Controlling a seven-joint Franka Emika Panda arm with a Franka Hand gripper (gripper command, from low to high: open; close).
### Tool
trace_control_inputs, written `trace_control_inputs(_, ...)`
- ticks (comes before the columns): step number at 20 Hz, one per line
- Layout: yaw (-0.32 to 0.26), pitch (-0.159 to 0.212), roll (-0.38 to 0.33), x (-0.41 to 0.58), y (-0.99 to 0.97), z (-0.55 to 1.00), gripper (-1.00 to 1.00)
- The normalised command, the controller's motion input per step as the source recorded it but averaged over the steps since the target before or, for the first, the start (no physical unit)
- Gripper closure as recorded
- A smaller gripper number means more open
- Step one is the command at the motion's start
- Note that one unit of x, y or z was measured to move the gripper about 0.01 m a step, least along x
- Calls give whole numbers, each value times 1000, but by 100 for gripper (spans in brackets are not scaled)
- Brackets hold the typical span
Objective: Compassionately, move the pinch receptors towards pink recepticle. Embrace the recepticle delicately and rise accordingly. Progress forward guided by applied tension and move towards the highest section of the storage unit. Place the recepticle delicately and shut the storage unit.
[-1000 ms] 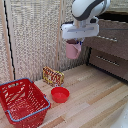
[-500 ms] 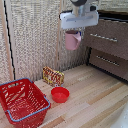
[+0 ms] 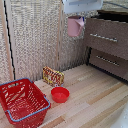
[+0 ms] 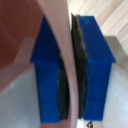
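Observation:
The pink recepticle hangs high in the air, just to the exterior view's left of the storage unit. It hangs under the flat white block of my arm, where the pinch receptors hold its rim. In the wrist view the two blue fingers are pressed against a thin pink wall, the cup's rim, one finger on each side. The storage unit's top drawer appears pulled open at the upper right of the exterior view, with silver bar handles on the drawers below.
A red wire basket stands on the wooden floor at the exterior view's lower left. A low red bowl sits beside it, with a small patterned box behind. A woven beige screen forms the back wall.
The arm has carried the pink recepticle upward, from about mid-height to near the top of the exterior view. The bowl, basket and box have not moved.

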Motion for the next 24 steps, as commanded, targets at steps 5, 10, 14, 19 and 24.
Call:
trace_control_inputs(5,-39,30,9,313,-415,1000,100)
trace_control_inputs(10,-49,28,0,124,-613,1000,100)
trace_control_inputs(14,-48,48,5,51,-751,1000,100)
trace_control_inputs(19,-49,86,22,11,-879,928,100)
trace_control_inputs(24,-27,116,54,-17,-1000,751,100)
